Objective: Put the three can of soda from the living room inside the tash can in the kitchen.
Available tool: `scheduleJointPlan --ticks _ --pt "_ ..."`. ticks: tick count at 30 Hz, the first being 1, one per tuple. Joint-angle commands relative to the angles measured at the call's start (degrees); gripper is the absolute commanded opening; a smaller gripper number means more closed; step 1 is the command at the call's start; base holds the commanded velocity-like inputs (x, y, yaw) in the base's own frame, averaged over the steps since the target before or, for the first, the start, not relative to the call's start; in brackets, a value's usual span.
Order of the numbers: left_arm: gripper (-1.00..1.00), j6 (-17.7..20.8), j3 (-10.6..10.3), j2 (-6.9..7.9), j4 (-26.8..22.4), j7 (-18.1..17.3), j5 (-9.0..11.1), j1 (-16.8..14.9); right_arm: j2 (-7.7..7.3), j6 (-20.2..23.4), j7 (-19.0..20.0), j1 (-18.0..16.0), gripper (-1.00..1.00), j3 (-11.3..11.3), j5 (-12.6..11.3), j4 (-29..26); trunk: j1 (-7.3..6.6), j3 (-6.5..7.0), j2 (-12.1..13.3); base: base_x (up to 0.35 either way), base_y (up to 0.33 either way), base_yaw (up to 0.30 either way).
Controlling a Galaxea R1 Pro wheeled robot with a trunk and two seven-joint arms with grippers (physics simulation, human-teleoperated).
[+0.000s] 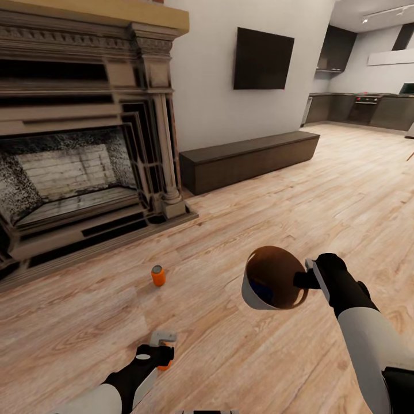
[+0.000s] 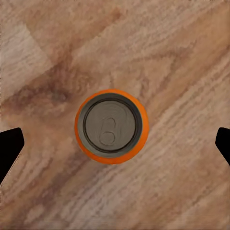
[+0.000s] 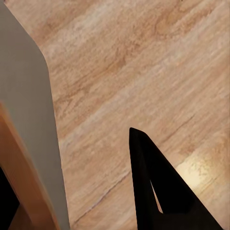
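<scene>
Standing in the living room here: the floor is light wood planks with wavy grain, and the fireplace has a dark carved surround with pale sooty brick inside. A long dark low bench sits under the black TV. I count two soda cans on the floor, small orange cylinders with dark grey tops. One can stands upright in front of the fireplace, the other can sits right under the left hand, whose fingers are spread wide on either side of it, not touching. The right hand is clamped on the rim of the trash can, a round tapered bin, light grey outside, brown inside, held tilted above the floor. Something blue shows inside it.
</scene>
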Motion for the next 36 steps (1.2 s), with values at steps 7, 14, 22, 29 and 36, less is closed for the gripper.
scheduleJointPlan --ticks 7,14,22,29,36 --pt "1.0 0.0 0.0 0.0 0.0 0.0 0.1 0.1 0.01 0.0 0.2 0.0 -1.0 0.1 -1.6 0.0 -0.01 0.01 0.0 0.135 0.054 0.0" --pt "1.0 -0.1 0.0 0.0 0.0 0.1 0.1 0.1 0.01 0.0 0.2 0.0 -1.0 0.1 -1.6 0.0 -0.01 0.01 0.0 0.014 0.005 0.0" --pt "1.0 0.0 0.0 0.0 0.0 0.1 0.1 0.1 0.09 0.0 0.2 0.0 -1.0 0.2 -1.6 0.0 0.17 -1.54 -0.1 0.001 0.0 0.0" --pt "1.0 0.0 0.0 0.0 0.0 0.1 0.0 0.1 0.1 0.0 0.2 0.0 -1.0 0.2 -1.6 0.0 0.17 -1.54 -0.1 0.001 0.0 0.0" --pt "1.0 0.2 0.0 0.0 0.0 0.1 0.0 0.1 0.17 0.0 0.2 0.0 -1.0 0.2 -1.6 0.0 0.17 -1.54 -0.1 0.157 0.0 0.0"
